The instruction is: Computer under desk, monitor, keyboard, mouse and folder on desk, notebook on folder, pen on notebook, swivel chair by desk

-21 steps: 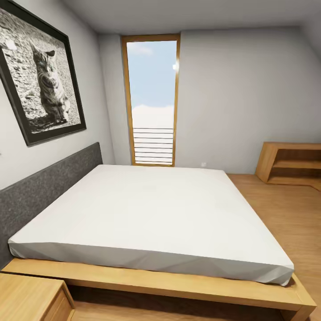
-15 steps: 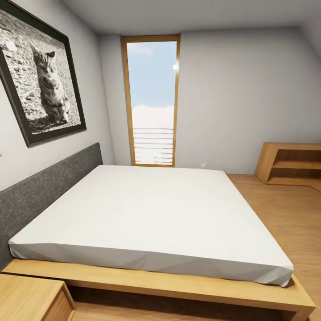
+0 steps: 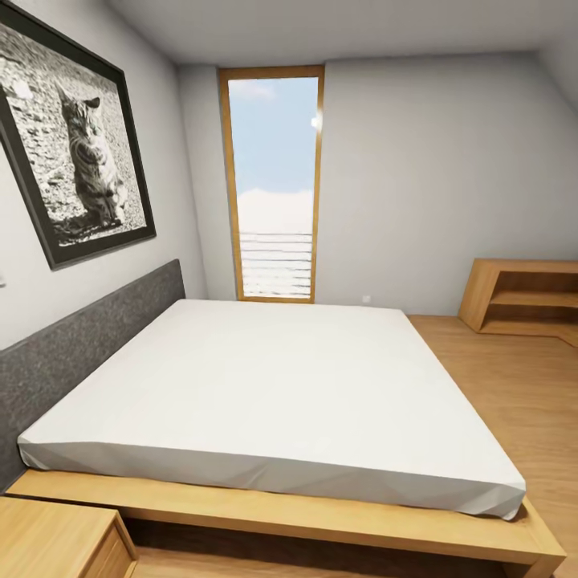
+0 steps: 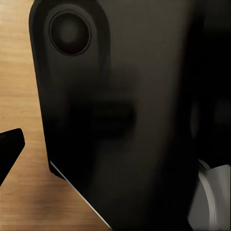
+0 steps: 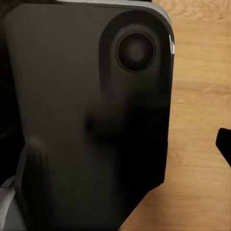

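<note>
Scene: bed (image 3: pixel 273 393) mid-frame, cat picture (image 3: pixel 76 136) upper left, window (image 3: pixel 274 185) upper centre.
Task things: unseen here; handling and hold-points unjudgeable.
Jaws: cannot tell, open or closed.

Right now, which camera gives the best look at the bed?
The head view. It takes in the whole bed: white mattress, wooden frame and grey headboard along the wall under the cat picture. The two wrist views look past dark robot parts at wooden floor and give nothing useful of the bed.
</note>
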You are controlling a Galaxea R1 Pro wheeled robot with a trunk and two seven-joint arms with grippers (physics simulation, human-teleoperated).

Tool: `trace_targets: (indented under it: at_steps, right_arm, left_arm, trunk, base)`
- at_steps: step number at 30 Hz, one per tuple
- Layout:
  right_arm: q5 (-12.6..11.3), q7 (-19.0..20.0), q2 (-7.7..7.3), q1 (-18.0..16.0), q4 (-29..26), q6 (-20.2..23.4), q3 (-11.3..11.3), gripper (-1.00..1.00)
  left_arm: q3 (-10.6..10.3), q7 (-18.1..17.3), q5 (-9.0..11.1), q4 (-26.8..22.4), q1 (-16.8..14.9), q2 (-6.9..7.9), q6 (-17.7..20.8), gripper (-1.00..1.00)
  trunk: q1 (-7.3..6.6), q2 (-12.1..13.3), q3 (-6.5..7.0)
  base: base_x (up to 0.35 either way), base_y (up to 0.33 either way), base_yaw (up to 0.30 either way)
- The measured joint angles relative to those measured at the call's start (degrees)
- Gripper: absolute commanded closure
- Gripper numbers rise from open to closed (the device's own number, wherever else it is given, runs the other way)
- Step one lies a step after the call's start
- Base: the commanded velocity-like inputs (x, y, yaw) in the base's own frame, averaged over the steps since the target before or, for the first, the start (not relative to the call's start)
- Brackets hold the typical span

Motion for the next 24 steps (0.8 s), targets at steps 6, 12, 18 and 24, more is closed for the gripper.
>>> trace_targets:
  at_steps: [6, 12, 18, 24]
  right_arm:
    - [-0.1, 0.0, 0.23, 0.0, 0.0, -0.3, 0.1, -1.0]
    - [0.0, 0.0, 0.25, 0.0, -0.1, -2.0, 0.3, -1.0]
    - [0.2, -0.2, 0.11, 0.0, -0.3, -15.2, 0.3, -1.0]
    - [0.3, -0.2, -0.39, 0.0, -3.4, -20.6, 0.3, -1.0]
  left_arm:
    - [0.0, 0.0, 0.0, 0.0, 0.0, -0.1, 0.0, -1.0]
    - [0.0, 0.0, 0.0, 0.0, 0.0, -0.09, 0.0, -1.0]
    - [0.1, 0.1, 0.1, -2.7, 0.0, 0.08, 0.0, -1.0]
    - [0.1, 0.1, 0.0, -6.4, 0.0, 0.3, 0.0, -1.0]
  trunk:
    - [-1.32, 2.4, 1.06]
    - [-2.64, 4.8, 1.97]
    - [-3.95, 7.2, 2.71]
    - [-5.27, 9.6, 3.34]
  base:
    - [0.0, 0.0, -0.035]
    - [0.0, 0.0, -0.192]
    - [0.0, 0.0, -0.132]
    - [0.0, 0.0, 0.07]
